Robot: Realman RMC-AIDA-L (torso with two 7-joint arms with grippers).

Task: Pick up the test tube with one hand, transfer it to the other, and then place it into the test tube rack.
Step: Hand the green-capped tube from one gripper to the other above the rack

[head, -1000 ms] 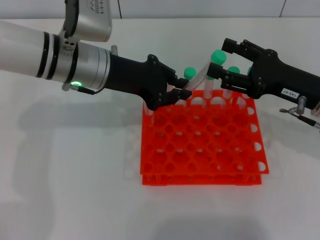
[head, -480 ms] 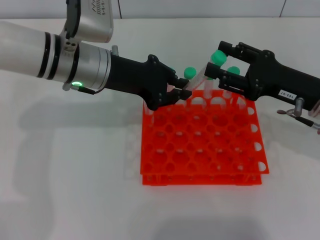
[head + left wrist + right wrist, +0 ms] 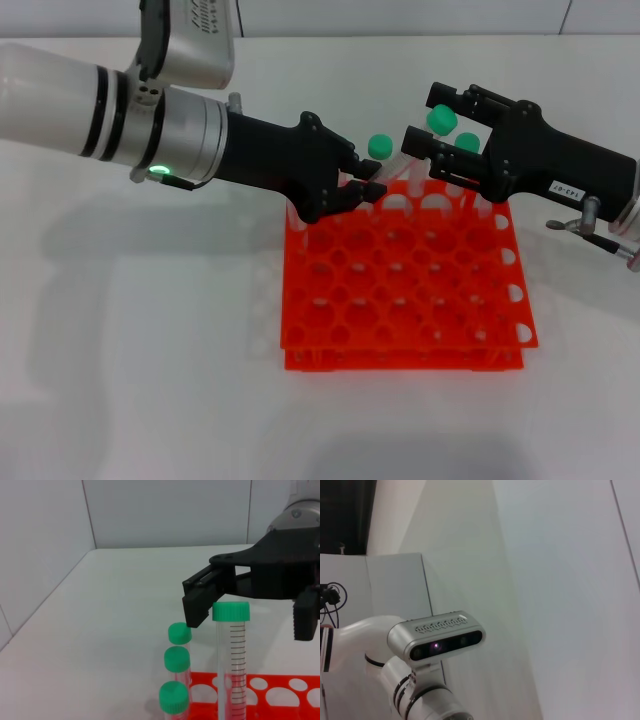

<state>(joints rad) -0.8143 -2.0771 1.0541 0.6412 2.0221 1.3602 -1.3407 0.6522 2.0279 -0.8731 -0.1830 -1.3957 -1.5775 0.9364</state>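
My left gripper (image 3: 364, 189) is shut on the pointed lower end of the test tube (image 3: 398, 161) and holds it tilted above the back edge of the orange-red rack (image 3: 400, 300). The tube's green cap (image 3: 441, 120) points up and to the right. My right gripper (image 3: 424, 117), the labelled one, is open, with its jaws on either side of the cap end and not closed on it. In the left wrist view the tube (image 3: 231, 655) stands between the right gripper's fingers (image 3: 200, 602), with gaps on both sides. The right wrist view shows none of this.
Other green-capped tubes stand in the rack's back row (image 3: 379, 146) (image 3: 466, 142); three show in the left wrist view (image 3: 177, 658). The rack sits on a white table (image 3: 150, 380). The right wrist view shows only a wall and the robot's left arm with its wrist camera (image 3: 437, 637).
My right gripper has moved left, and its open jaws now straddle the tube's cap end. My left gripper has kept hold of the tube and barely moved.
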